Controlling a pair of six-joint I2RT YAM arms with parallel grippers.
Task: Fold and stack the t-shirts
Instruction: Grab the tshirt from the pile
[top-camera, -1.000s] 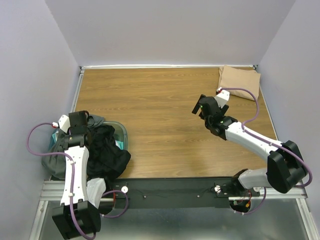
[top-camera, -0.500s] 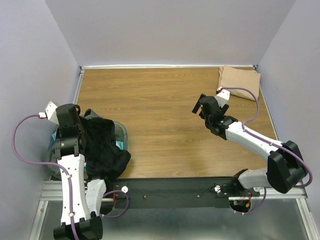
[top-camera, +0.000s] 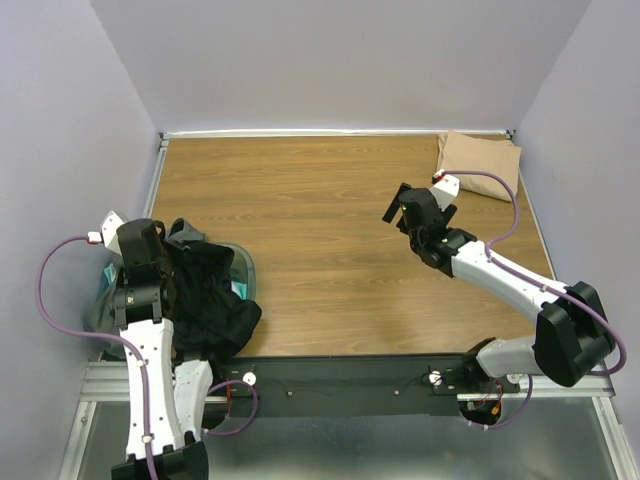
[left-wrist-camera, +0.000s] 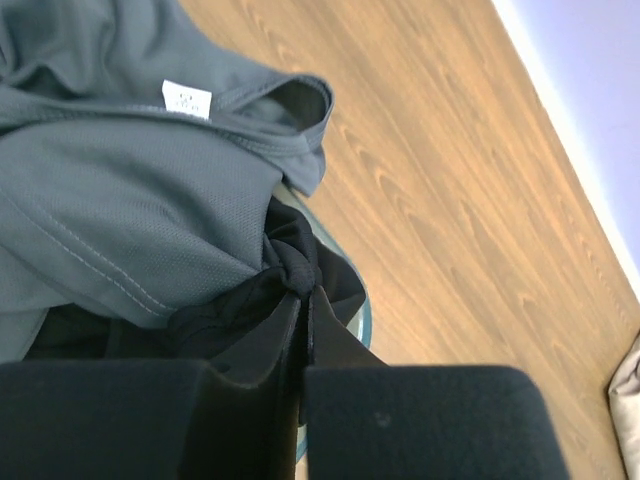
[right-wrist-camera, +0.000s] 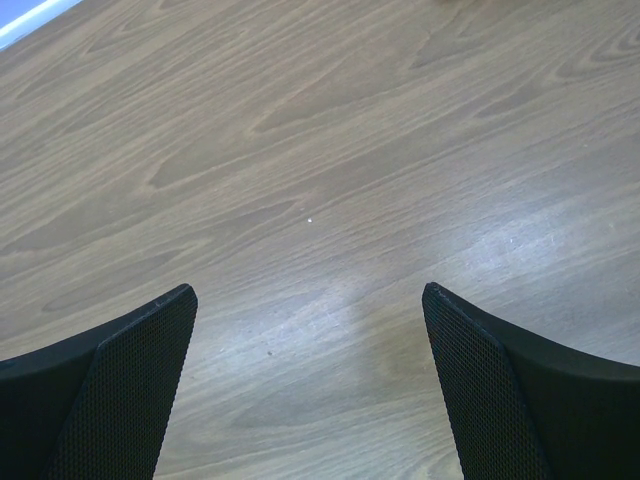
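Black t-shirt (left-wrist-camera: 296, 268) between the tips of left fingers (left-wrist-camera: 335, 350)

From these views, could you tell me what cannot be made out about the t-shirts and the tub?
Teal tub: top view, mostly buried under the black t-shirt and grey t-shirt; contents hidden.
Left gripper: top view, fingertips hidden by its own wrist.
Tan t-shirt: left wrist view, cut off by the right edge.
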